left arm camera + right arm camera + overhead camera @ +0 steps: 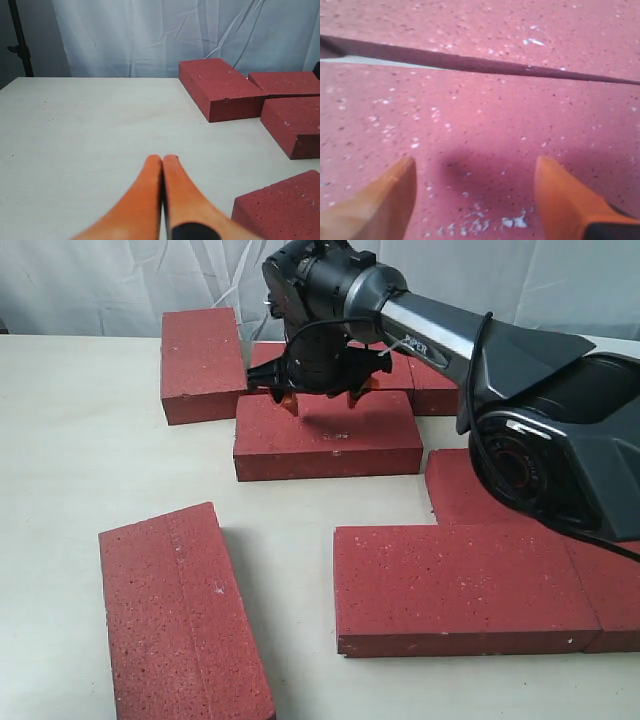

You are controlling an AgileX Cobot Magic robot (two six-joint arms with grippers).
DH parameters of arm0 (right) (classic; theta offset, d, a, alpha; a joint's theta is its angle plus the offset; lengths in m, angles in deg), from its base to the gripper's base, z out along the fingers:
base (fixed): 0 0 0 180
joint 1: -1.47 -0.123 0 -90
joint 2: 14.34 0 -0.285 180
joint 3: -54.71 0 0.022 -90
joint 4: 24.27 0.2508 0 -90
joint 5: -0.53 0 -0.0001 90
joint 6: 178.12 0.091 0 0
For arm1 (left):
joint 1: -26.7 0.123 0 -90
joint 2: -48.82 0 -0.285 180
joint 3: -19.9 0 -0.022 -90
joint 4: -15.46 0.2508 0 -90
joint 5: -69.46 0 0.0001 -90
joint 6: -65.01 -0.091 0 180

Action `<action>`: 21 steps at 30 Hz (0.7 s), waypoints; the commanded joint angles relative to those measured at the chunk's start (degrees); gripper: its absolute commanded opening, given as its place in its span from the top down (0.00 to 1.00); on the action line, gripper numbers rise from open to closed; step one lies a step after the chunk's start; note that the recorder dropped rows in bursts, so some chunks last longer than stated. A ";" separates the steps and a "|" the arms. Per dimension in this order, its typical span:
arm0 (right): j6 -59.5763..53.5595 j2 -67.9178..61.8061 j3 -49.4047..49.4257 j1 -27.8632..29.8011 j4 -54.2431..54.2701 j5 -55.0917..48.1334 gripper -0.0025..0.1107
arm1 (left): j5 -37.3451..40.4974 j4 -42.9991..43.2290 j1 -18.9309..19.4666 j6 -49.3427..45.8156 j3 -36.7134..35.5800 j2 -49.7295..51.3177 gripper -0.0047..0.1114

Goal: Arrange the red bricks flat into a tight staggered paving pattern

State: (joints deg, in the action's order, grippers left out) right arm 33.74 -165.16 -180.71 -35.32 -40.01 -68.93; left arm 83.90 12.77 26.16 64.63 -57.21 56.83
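1. Your right gripper [322, 400] has its jaws wide apart and holds nothing. It hangs over the far part of the middle brick [328, 435].
2. In the right wrist view its orange fingers [380, 200] stand over bare brick top, with a shadow between them. The tips do not touch the brick.
3. Beyond the fingers in that view runs a dark seam [470, 62] where this brick meets the next one.
4. Your left gripper [162, 161] has its fingers pressed together on nothing, above the bare table [90, 125].
5. All the bricks you can see lie flat. The far-left brick [200, 362] sits just beside the middle brick's far left corner.
6. The near-left brick [180, 615] lies alone and angled, apart from the near-centre brick [460, 585].
7. The near-centre brick butts against the near-right brick [610, 590].
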 commanded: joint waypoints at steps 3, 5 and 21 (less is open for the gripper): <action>-5.09 2.97 0.97 -4.27 4.62 -0.50 0.85 | -0.79 0.14 0.28 -0.03 -0.10 -0.23 0.96; -5.47 4.29 2.96 -4.72 6.56 -0.50 0.98 | -0.79 0.14 0.28 -0.03 -0.10 -0.23 0.96; -22.88 28.03 41.63 3.85 19.31 18.05 0.98 | -0.79 0.27 0.28 -0.03 -0.10 -0.23 0.96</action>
State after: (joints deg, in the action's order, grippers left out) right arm 14.22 -139.87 -143.77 -34.44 -21.38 -54.64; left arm 83.90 12.77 26.16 64.63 -57.21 56.83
